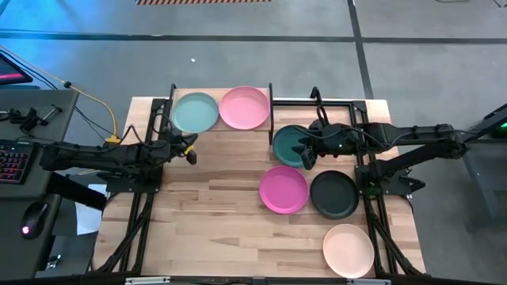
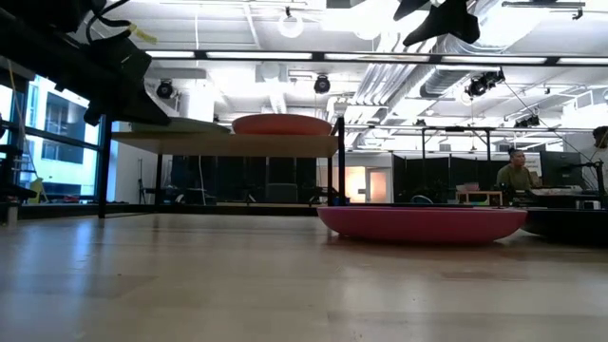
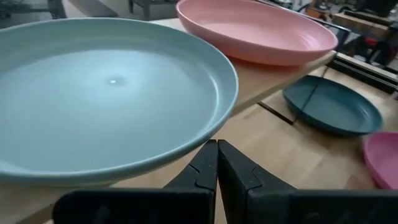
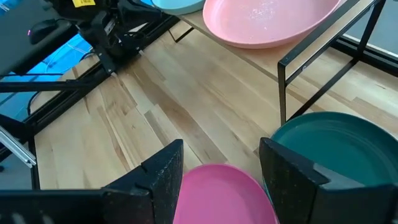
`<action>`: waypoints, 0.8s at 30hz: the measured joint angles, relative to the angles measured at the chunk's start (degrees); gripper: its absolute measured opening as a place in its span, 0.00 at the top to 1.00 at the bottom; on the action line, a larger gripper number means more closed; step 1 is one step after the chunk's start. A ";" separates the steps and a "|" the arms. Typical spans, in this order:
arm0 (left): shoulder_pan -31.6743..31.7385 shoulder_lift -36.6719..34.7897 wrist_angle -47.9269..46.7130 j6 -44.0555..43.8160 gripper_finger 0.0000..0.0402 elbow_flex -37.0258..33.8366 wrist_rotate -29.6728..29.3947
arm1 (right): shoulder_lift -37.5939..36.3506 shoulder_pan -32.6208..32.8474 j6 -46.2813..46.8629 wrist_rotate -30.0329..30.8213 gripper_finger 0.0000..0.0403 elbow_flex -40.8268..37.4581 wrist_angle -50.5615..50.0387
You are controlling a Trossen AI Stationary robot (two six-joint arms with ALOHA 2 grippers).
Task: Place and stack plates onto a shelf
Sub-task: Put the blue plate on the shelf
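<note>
The right gripper (image 1: pixel 306 152), fingers spread and empty, hovers at the dark teal plate's (image 1: pixel 290 143) near rim, nearest arm. The left gripper (image 1: pixel 190 149), fingers pressed together, waits beside the shelf (image 1: pixel 223 131).

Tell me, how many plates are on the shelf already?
Two: the pale teal plate and light pink plate sit on the shelf. The right hand, open, hovers by the dark teal plate. Magenta, black and peach wait.
</note>
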 joint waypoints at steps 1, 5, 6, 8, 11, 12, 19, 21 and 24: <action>0.00 0.14 0.03 0.01 1.00 0.00 -0.32 | 0.00 0.00 0.00 0.00 0.52 0.00 0.00; 0.00 0.65 0.40 0.07 1.00 0.00 -0.74 | 0.00 0.00 -0.04 0.00 0.52 0.00 0.00; 0.00 0.73 0.59 0.08 1.00 0.00 -0.87 | 0.00 0.00 0.00 0.00 0.52 0.00 0.00; 0.00 0.73 1.04 0.09 1.00 0.00 -1.63 | 0.00 0.00 0.00 0.00 0.52 0.00 0.02; 0.00 0.73 2.00 0.67 1.00 0.00 -3.09 | 0.00 0.00 -0.02 0.00 0.52 0.00 0.02; 0.00 0.72 2.49 1.27 1.00 0.00 -3.42 | 0.00 0.00 -0.01 0.00 0.52 0.00 0.02; 0.03 0.96 3.88 3.50 1.00 0.00 -4.00 | 0.00 0.00 -0.02 0.00 0.52 0.00 0.04; 0.13 1.23 3.88 3.52 1.00 0.02 -4.18 | 0.01 0.00 -0.15 0.00 0.52 0.00 0.04; 0.55 1.32 4.42 3.52 1.00 0.00 -4.16 | 0.02 0.00 -0.79 -0.01 0.52 0.00 0.04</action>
